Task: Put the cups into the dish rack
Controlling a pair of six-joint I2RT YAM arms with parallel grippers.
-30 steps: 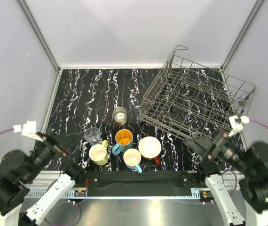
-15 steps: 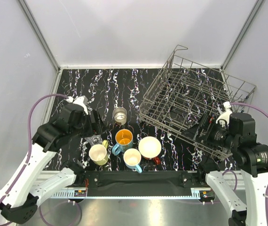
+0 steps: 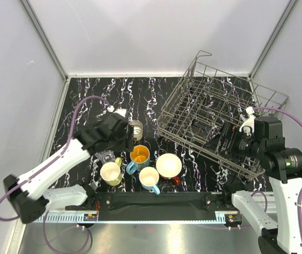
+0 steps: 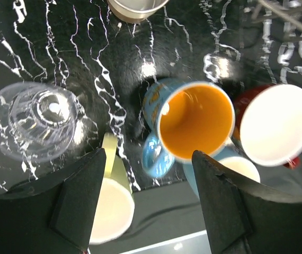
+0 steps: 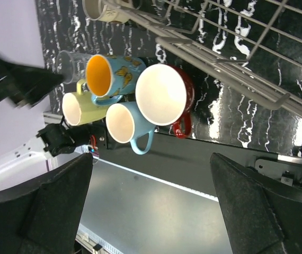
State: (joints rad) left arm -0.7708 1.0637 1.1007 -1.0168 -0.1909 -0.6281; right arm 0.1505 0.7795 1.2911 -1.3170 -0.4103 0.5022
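Six cups stand near the table's front: a steel cup (image 3: 134,129), a clear tumbler (image 3: 105,155), a yellow-green mug (image 3: 110,173), a teal mug with an orange inside (image 3: 139,155), a light-blue mug (image 3: 149,179) and a wide red mug (image 3: 169,165). The wire dish rack (image 3: 220,106) sits tilted at the back right, no cups in it. My left gripper (image 3: 123,138) hovers open above the cups, between the steel cup and the tumbler. In the left wrist view the teal mug (image 4: 196,121) and tumbler (image 4: 32,120) lie below its fingers (image 4: 79,201). My right gripper (image 3: 220,144) hangs open over the rack's near edge.
Grey walls close in the marbled black table on three sides. A black bar (image 3: 156,200) runs along the near edge between the arm bases. The rack's wires (image 5: 220,69) cross the top of the right wrist view, with the cups below them.
The left arm has swung in from the near left to hover over the cups, its jaws narrowing a little. The right arm has come down and moved in to the rack's near edge.
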